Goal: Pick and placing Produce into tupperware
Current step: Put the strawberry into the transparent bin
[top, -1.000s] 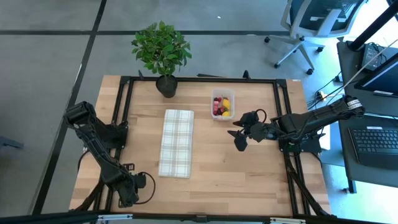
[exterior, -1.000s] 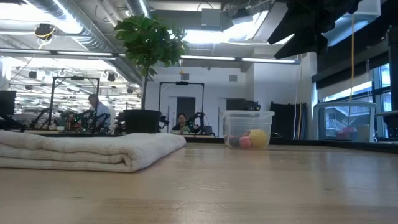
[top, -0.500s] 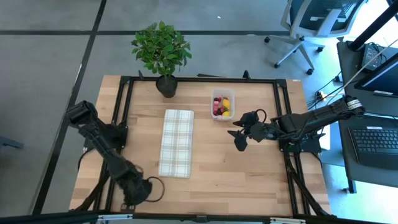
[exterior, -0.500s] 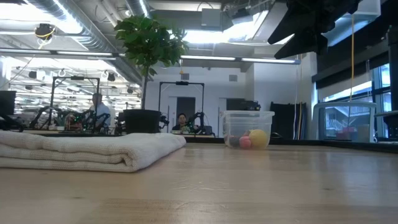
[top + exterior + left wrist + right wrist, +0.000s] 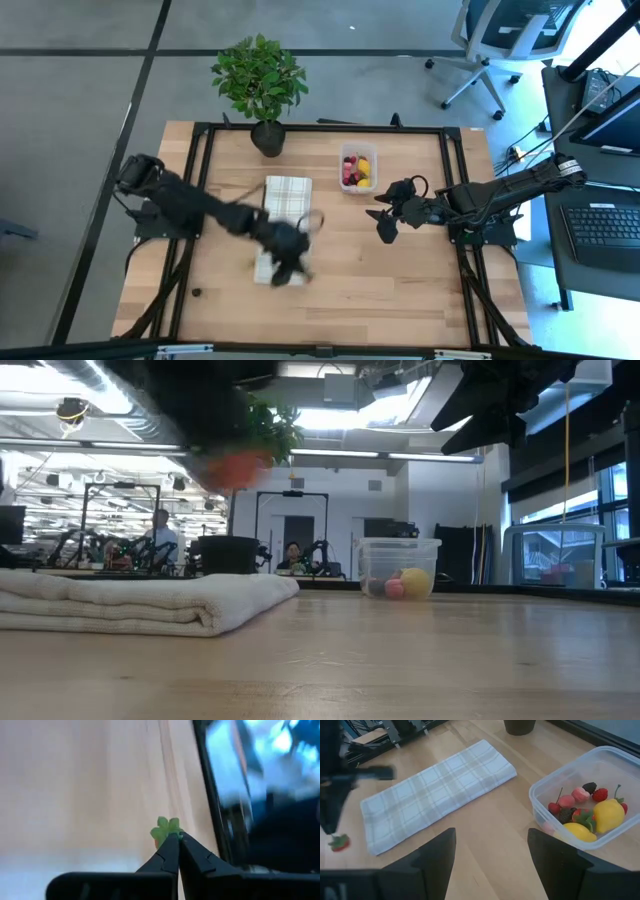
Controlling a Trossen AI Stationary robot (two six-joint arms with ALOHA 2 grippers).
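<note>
The left gripper point(image 5: 285, 268) is seen over the near end of the checked cloth point(image 5: 285, 215), its fingers point(image 5: 170, 854) pinched together on the green leafy top of a small red strawberry point(image 5: 339, 842), which hangs clear of the counter point(image 5: 400, 270). The right gripper point(image 5: 385, 222) is held above the counter just right of the tupperware point(image 5: 357, 168), its fingers point(image 5: 440, 855) spread wide with nothing between them. The tupperware stands far on the counter, right of the cloth; red, pink, dark and yellow produce point(image 5: 585, 815) lies inside it. A potted plant point(image 5: 260, 80) stands at the far edge.
</note>
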